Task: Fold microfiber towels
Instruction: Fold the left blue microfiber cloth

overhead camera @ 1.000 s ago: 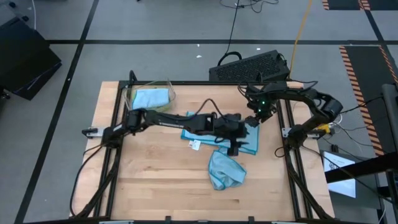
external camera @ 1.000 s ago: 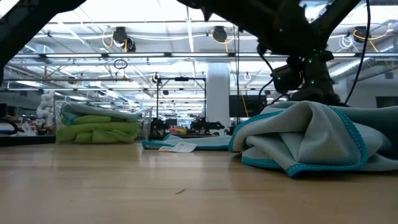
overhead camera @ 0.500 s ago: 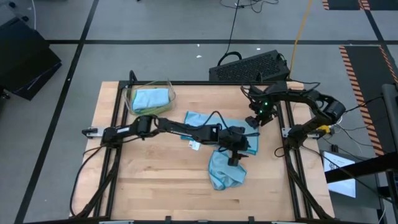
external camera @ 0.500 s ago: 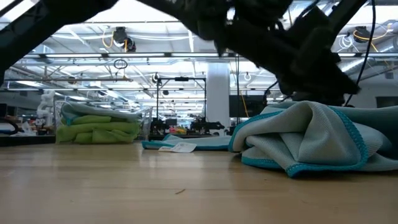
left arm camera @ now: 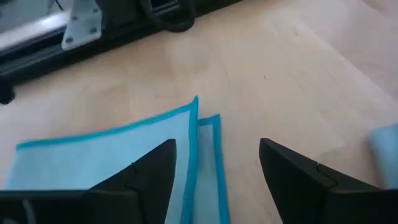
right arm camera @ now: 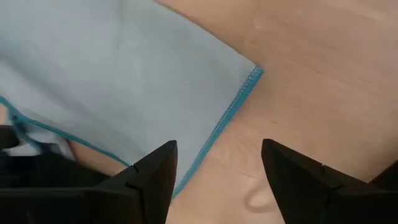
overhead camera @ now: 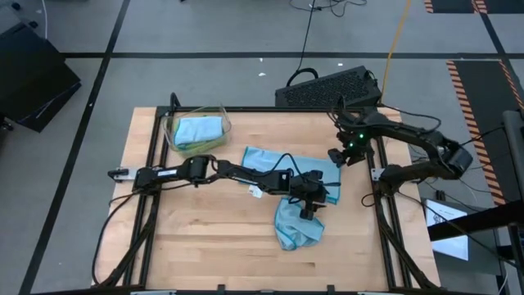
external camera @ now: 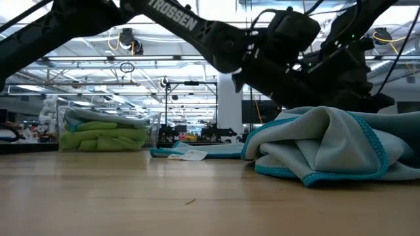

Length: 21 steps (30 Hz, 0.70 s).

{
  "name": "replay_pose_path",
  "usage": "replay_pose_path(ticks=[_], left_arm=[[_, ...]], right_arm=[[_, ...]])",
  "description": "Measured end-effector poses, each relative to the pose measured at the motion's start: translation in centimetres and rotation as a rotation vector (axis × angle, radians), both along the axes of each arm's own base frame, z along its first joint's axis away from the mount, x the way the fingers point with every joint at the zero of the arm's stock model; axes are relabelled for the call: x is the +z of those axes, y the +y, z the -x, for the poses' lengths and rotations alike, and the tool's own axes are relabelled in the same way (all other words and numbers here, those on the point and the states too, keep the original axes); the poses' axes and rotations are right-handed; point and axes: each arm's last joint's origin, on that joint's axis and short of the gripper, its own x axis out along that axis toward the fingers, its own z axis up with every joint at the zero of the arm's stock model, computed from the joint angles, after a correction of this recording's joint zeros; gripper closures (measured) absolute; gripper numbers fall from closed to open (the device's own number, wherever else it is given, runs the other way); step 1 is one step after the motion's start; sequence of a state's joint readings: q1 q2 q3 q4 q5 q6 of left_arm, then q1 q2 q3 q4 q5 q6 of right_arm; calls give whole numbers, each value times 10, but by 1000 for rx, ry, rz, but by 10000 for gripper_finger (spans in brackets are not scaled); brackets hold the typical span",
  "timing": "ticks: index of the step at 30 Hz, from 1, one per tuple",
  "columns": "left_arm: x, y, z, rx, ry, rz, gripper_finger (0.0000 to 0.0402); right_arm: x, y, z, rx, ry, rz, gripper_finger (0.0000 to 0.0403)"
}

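Lower over the bench (overhead camera: 205, 238) than a second ago, with the left claw (overhead camera: 315, 199) now at the near right corner of the flat blue towel (overhead camera: 282, 164), where earlier it sat more over the towel's middle. Fingers (left arm camera: 149, 180) apart, nothing between them, straddling a doubled teal-edged corner lying flat on the wood; probably lined up so to pinch that corner for a fold. Right claw (overhead camera: 337, 156), drawn slightly back toward its own side, at the far right corner of the same towel, also spread and empty, its fingers (right arm camera: 155, 174) either side of the hemmed edge just short of the corner. Judged as a corner grasp about to be taken by the left claw only, neither claw yet closed. Just nearer than the left claw, a second blue towel (overhead camera: 296, 224) left crumpled in a heap, likely waiting its turn. White tag (overhead camera: 256, 191) showing at the flat towel's near left edge. Far left on the bench, clear bin (overhead camera: 196, 127) holding folded towels, blue on top from above, lime green (external camera: 102, 137) visible below in the low view: seemingly the place for finished ones.
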<state>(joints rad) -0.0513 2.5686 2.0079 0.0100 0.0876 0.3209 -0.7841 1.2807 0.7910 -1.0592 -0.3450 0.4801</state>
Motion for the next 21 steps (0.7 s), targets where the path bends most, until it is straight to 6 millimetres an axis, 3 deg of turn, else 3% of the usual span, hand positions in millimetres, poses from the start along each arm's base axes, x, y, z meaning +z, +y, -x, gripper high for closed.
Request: replay_pose_path(ticks=[4, 9, 12, 16, 18, 21], left_arm=[[-9, 0, 0, -14, 14, -47, 159], [-1, 2, -4, -54, -73, -52, 158], [-18, 8, -4, -20, -30, -57, 158], [-25, 16, -3, -2, 3, -44, 160], [-27, 18, -2, -8, 20, -18, 174], [-29, 22, -1, -17, 50, 39, 226]], right_arm=[[11, 4, 4, -71, -31, 33, 175], [20, 8, 8, -119, -65, 64, 175], [24, 10, 10, -133, -80, 77, 175], [26, 11, 11, -141, -94, 90, 174], [27, 11, 11, -141, -101, 95, 174], [27, 11, 11, -144, -101, 96, 174]])
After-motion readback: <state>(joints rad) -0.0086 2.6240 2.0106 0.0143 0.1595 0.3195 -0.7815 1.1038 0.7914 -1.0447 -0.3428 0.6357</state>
